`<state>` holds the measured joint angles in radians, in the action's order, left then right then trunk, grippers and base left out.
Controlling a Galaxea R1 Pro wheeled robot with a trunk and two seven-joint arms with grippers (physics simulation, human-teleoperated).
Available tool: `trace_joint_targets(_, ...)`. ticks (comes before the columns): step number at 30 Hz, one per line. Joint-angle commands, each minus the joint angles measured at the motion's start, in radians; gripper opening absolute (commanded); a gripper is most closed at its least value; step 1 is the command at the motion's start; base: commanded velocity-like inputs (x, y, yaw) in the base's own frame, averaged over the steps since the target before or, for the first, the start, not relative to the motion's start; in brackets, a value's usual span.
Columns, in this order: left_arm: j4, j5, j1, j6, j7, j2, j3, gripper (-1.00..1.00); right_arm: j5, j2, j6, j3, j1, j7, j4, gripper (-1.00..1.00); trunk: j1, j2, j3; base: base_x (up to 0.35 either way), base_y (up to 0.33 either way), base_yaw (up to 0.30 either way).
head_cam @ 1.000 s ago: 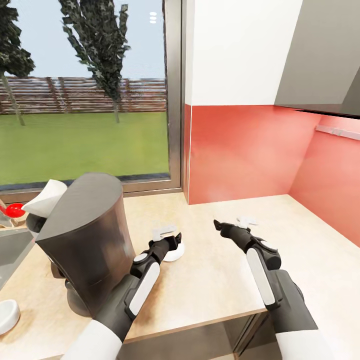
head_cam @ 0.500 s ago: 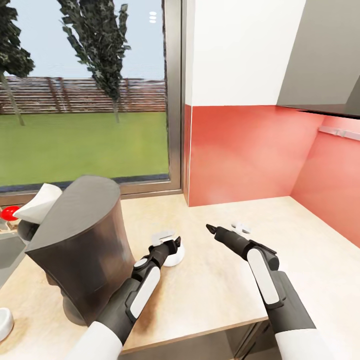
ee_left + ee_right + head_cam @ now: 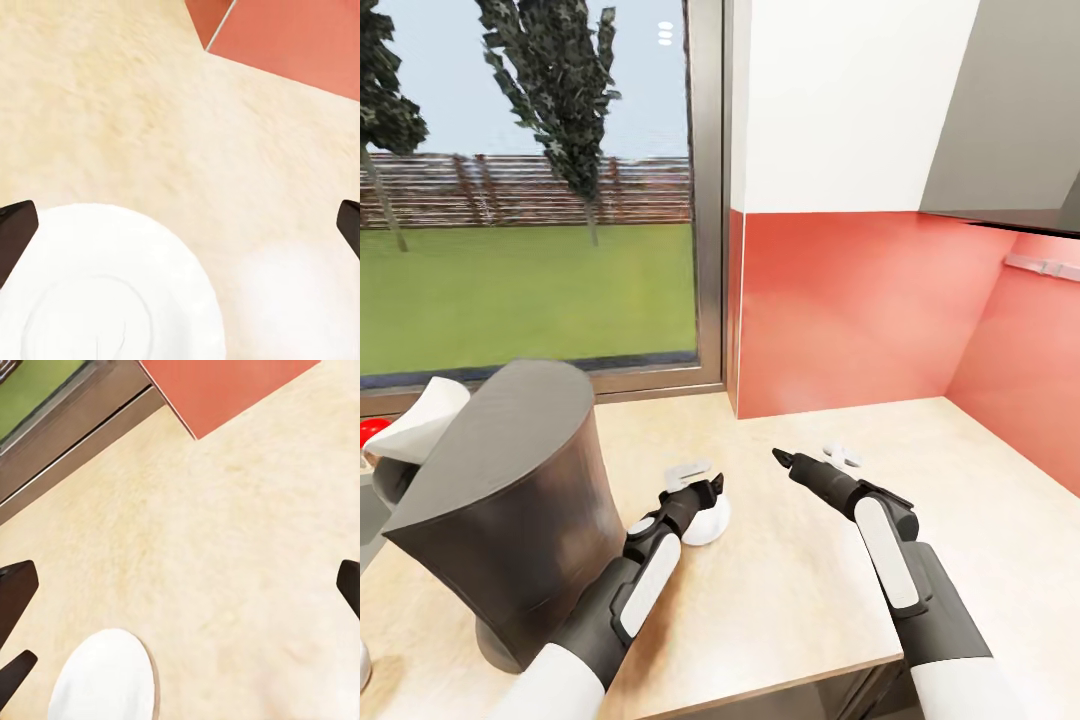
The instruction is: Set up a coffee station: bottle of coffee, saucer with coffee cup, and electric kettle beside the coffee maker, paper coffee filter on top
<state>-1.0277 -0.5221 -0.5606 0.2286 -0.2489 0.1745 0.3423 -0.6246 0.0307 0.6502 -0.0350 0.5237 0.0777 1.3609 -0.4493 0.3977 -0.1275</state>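
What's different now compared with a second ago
The head camera has shifted: the coffee maker now looks bigger and sits further toward the picture's left edge. The right gripper has barely moved, still beside the small white piece. The left gripper stays over the saucer, both grippers open.

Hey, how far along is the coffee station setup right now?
Done: the coffee maker stands on the kitchen countertop, and the saucer lies beside it. In hand: nothing; the left hand is open over the saucer, the right hand open above the counter. Left: cup onto the saucer, plus bottle and kettle. A white shape by the machine's top may be the filter; can't tell.
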Motion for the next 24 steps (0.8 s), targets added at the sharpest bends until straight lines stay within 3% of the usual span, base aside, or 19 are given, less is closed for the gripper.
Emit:
trace_joint_targets(1,-0.002,-0.009,0.000,0.003,-0.007,0.000,0.001,1.00,-0.010,0.000,0.003,0.000,0.001,0.008,0.001,1.00,-0.001,0.002,-0.002,0.013,0.000,0.000)
trace_joint_targets(6,0.001,-0.001,-0.016,0.031,-0.036,-0.002,-0.018,1.00,-0.003,0.015,0.006,0.002,-0.001,0.014,0.024,1.00,-0.001,0.002,-0.002,0.000,0.000,0.000)
trace_joint_targets(10,0.023,0.000,-0.028,0.021,-0.045,-0.005,-0.016,1.00,-0.009,-0.001,0.005,0.001,-0.001,0.014,0.023,1.00,-0.001,0.002,-0.002,0.000,0.000,0.000)
trace_joint_targets(24,0.102,0.001,-0.063,-0.039,-0.049,-0.003,-0.016,1.00,-0.011,-0.005,0.005,-0.001,-0.001,0.014,0.021,1.00,-0.001,0.002,-0.002,0.000,0.000,0.000)
